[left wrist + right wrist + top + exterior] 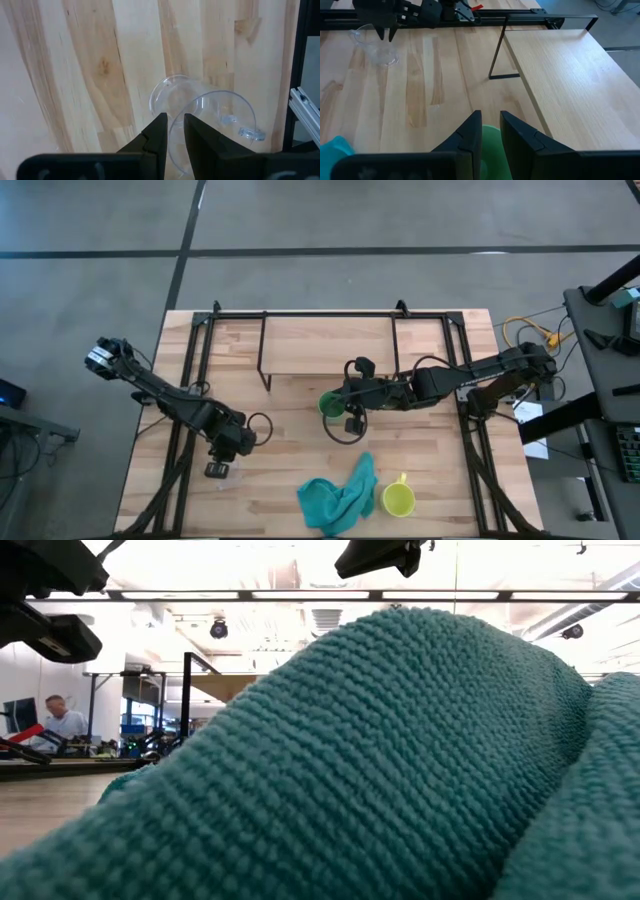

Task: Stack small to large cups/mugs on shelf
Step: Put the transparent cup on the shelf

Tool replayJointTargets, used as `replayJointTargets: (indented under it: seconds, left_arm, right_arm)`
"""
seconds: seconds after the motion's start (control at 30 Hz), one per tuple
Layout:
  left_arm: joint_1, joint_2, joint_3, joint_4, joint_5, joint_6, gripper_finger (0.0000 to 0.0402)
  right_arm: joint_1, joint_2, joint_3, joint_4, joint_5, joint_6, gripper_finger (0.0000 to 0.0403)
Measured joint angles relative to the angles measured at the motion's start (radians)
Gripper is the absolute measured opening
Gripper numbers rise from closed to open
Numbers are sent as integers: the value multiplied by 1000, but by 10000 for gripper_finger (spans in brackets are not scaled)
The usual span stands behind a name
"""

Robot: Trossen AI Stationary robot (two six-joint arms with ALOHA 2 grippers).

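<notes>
From above, the right gripper [345,408] clamps the rim of the green cup [330,404] just in front of the shelf [328,345], while the left gripper [217,468] sits over the glass cup [222,471] at the desk's [280,460] left side. The yellow mug [398,499] stands beside the teal cloth [338,494].

At desk level, that cloth [380,760] blocks nearly everything.

The left wrist shows narrow fingers [159,131] still apart at the glass cup's [210,125] wall.

The right wrist looks across the shelf top [565,80]. I'd lift the green cup level, clear of the shelf edge.
</notes>
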Motion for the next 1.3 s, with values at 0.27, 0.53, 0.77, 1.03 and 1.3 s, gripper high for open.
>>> replayJointTargets:
  seconds: [0.27, 0.53, 0.77, 1.03, 1.3]
  left_arm:
    - [0, 0, -32, 11, -2, 0, 50]
    - [0, 0, -44, 32, -2, -1, 50]
    - [0, 0, -44, 24, -3, -2, 7]
    - [1, 0, 33, -60, 5, -79, 1]
    - [54, 0, 252, -310, -140, -69, 0]
  right_arm:
    - [0, 0, 0, 0, 0, 0, 63]
    - [0, 0, 0, 0, 0, 0, 63]
    - [0, 0, 0, 0, 0, 0, 63]
    - [0, 0, 0, 0, 0, -1, 63]
    - [0, 0, 0, 1, 0, -1, 63]
